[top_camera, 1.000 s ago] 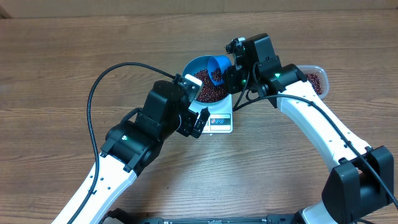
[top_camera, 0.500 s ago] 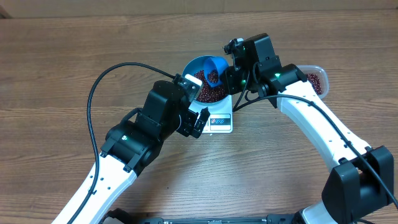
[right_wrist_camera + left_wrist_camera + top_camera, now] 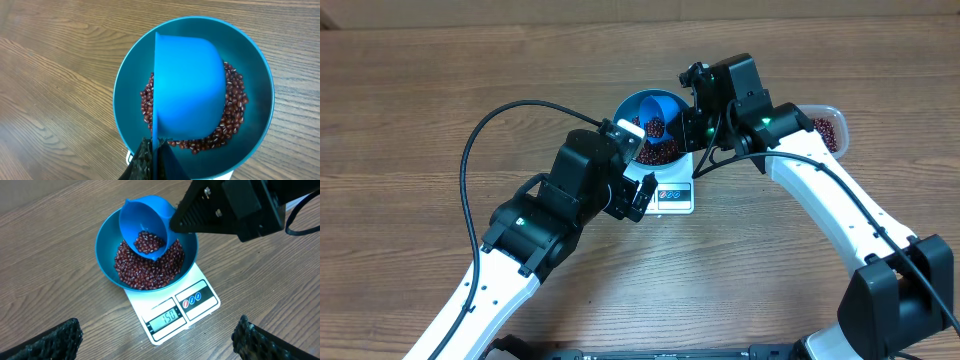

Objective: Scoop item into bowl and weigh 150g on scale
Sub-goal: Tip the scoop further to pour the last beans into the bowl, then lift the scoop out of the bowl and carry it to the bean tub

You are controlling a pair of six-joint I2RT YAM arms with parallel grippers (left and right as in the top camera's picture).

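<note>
Over the bowl [image 3: 103,255], scoop [image 3: 136,217] tipped, beans [image 3: 147,242] now showing inside

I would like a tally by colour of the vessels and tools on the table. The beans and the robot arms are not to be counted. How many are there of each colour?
Blue: 2 (bowl, scoop)
White: 1 (scale)
Clear: 1 (tub)
Total: 4
</note>
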